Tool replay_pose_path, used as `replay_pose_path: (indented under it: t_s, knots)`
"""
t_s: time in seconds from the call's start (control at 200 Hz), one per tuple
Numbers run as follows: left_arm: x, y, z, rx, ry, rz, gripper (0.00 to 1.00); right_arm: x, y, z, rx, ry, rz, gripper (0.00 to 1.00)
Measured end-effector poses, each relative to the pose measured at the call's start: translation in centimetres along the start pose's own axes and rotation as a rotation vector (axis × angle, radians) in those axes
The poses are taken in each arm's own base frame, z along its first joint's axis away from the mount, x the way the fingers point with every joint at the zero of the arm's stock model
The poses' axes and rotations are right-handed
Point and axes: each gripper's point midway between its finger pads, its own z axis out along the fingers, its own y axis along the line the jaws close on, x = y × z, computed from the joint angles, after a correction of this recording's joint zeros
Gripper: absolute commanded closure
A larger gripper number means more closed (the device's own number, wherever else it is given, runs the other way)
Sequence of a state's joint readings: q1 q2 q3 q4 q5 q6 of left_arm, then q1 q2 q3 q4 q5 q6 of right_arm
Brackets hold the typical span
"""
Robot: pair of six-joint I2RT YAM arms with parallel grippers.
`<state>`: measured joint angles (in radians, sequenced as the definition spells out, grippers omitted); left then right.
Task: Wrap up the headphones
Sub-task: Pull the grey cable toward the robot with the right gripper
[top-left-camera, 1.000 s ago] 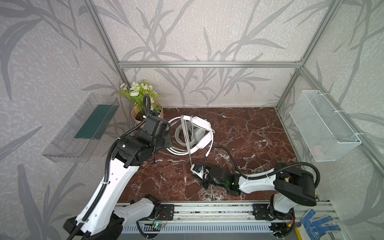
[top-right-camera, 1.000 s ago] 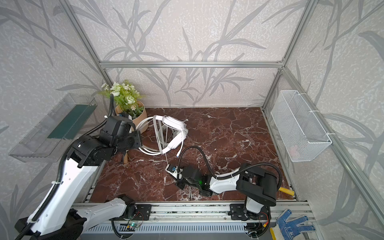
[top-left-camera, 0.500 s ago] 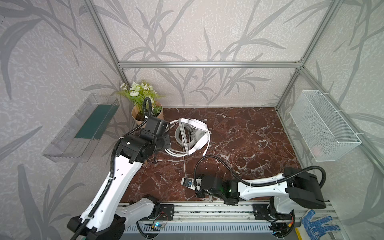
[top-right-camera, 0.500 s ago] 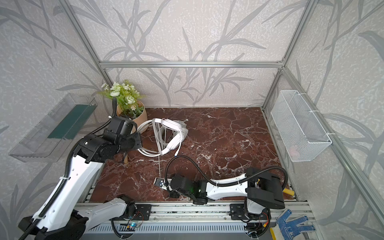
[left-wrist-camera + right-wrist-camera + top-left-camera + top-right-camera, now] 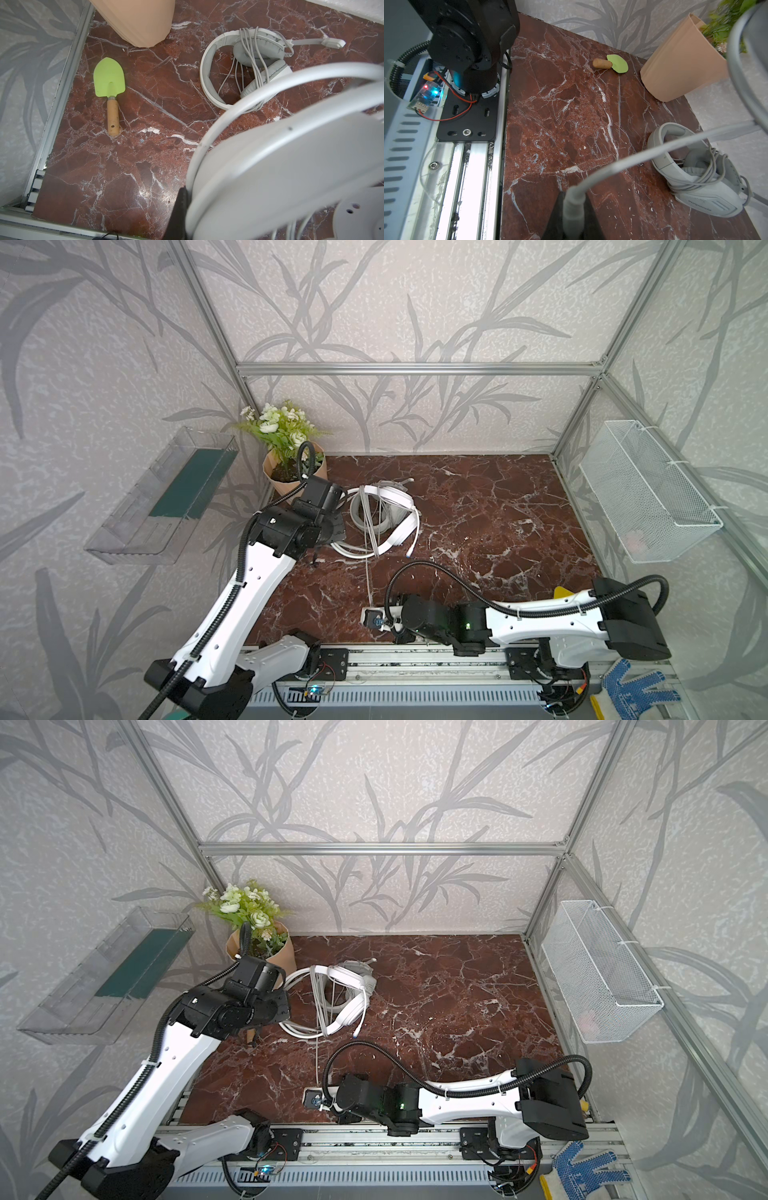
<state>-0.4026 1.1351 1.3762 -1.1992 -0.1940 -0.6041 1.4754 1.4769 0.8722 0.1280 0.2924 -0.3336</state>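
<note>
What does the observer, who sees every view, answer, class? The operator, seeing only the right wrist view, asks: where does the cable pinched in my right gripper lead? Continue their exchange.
Observer: Your cable runs, in both top views, to the glossy white headset, with several strands already wound across it.
Operator: What holds that headset?
Observer: The left gripper, shut on its headband.
Operator: Has the grey headset a microphone?
Observer: Yes; the left wrist view shows a boom sticking out beside a cup.
</note>
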Motion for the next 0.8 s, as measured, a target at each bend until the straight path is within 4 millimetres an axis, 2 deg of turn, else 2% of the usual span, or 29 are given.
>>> replay_pose_path:
  t_s: [0.215, 0.41, 0.62, 0.8]
  knots:
    - [0.5, 0.2, 0.9, -0.019, 0.023, 0.012, 1.0, 0.0, -0.9, -1.3, 0.05, 0.023, -0.062, 1.0]
    - [0.2, 0.2, 0.9, -0.016, 0.016, 0.006, 1.0, 0.5, -1.4, -1.5, 0.077, 0.046, -0.09, 1.0]
    - [0.2, 0.2, 1.0, -0.016, 0.017, 0.003, 1.0, 2.0, -0.9, -1.3, 0.067, 0.081, -0.105, 1.0]
    - [0.2, 0.3, 1.0, -0.017, 0.019, 0.01, 1.0, 4.4, -0.3, -0.5, 0.061, 0.145, -0.104, 1.0]
